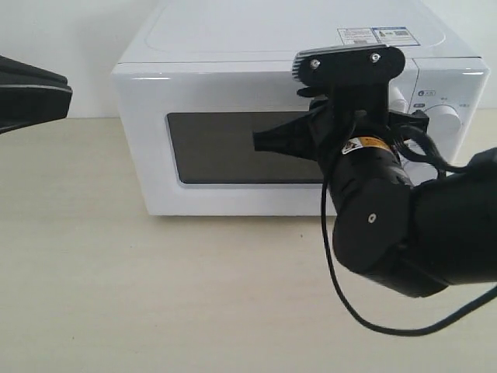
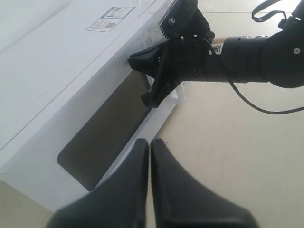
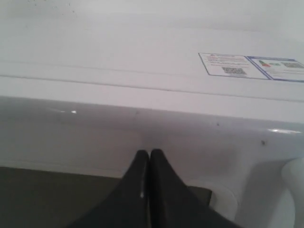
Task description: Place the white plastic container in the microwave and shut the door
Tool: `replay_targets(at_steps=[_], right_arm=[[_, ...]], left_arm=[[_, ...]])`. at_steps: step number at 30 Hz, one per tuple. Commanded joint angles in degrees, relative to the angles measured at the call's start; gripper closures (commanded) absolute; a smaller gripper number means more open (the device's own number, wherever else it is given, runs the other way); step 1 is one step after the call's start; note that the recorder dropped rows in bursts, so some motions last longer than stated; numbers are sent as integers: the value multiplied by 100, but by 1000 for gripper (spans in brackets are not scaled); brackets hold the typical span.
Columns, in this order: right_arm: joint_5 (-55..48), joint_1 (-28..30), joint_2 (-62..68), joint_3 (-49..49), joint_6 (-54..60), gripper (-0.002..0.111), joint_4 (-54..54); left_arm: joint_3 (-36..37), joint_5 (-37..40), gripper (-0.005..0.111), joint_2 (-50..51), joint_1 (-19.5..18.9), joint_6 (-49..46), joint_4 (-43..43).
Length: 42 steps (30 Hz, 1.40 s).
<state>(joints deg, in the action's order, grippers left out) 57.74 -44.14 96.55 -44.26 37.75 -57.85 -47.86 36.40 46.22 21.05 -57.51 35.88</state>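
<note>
The white microwave [image 1: 233, 47] stands at the back of the table with its door [image 1: 147, 140] closed flat against the body; the dark window [image 1: 217, 148] shows nothing inside. The white plastic container is out of view in every frame. My right gripper [image 1: 260, 140] [image 3: 150, 153] is shut and empty, its tips against the door just above the window's upper right corner. The right arm [image 2: 247, 52] hides the door handle in the exterior view. My left gripper [image 1: 66, 97] [image 2: 150, 142] is shut and empty, hovering off the microwave's left side, apart from it.
Round white dials [image 1: 445, 120] sit on the microwave's right panel, and stickers [image 1: 373, 35] are on its top. The beige table [image 1: 155, 295] stretches in front. A black cable [image 1: 342, 303] loops below the right arm.
</note>
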Motion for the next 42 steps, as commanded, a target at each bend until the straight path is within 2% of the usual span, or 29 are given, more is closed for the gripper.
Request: replay_targets(at_steps=[1, 5, 8, 14, 22, 27, 31, 42], right_arm=[[1035, -574, -1, -43, 566, 108, -810], [1222, -921, -1, -43, 1165, 108, -1313], [1222, -951, -112, -43, 1375, 108, -1569], [697, -967, -644, 172, 1332, 108, -1601], [366, -967, -1917, 1075, 1012, 108, -1334], [442, -967, -2489, 1377, 1019, 108, -1405], [478, -967, -2614, 1388, 1019, 108, -1405], [473, -967, -2614, 1388, 1004, 108, -1394]], left_arm=[[19, -62, 103, -47, 16, 63, 61], [19, -46, 103, -47, 16, 63, 61], [19, -11, 103, -47, 16, 63, 61], [23, 2, 103, -47, 16, 63, -25], [23, -11, 103, -47, 16, 169, -45], [23, -36, 103, -47, 16, 267, 513], [23, -46, 103, -47, 16, 267, 851], [23, -46, 103, -47, 16, 267, 851]])
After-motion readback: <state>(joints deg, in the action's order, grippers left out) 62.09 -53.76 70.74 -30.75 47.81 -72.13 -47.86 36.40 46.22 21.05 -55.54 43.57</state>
